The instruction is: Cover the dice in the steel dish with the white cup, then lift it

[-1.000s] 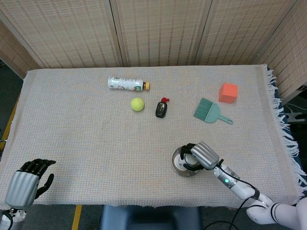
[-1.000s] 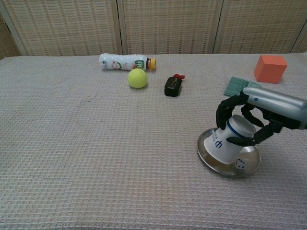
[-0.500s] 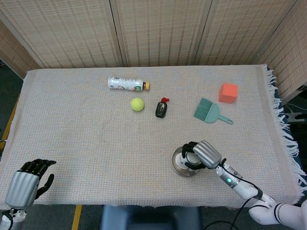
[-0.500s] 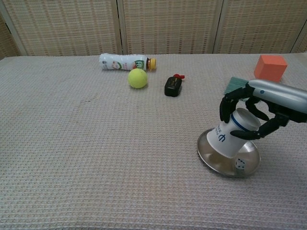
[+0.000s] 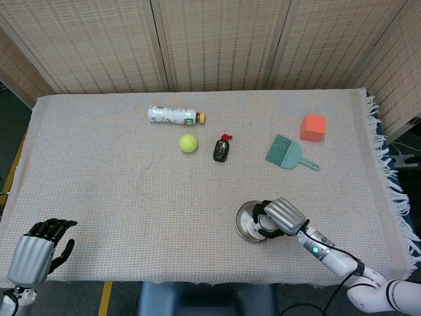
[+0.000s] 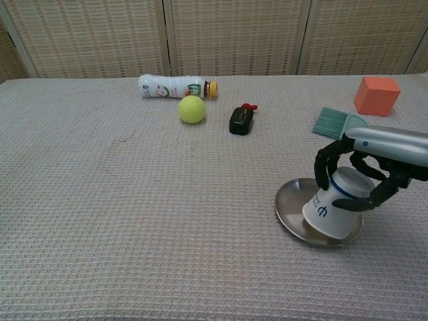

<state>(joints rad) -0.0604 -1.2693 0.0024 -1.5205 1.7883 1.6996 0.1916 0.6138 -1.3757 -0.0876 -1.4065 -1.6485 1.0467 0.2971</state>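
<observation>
Down at the near right of the table, the right hand [image 6: 364, 175] grips the cup [image 6: 338, 203] upside down in the dish [image 6: 289, 206], slightly tilted, while the left hand [image 5: 36, 251] hovers over the near left corner, fingers loosely curled.

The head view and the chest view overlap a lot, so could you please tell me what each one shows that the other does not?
Only the head view shows the left robot hand, above the table's near left corner, holding nothing. Only the chest view shows the white cup clearly, upside down and tilted in the steel dish. Both show the right robot hand gripping the cup, plus the bottle and tennis ball.
</observation>
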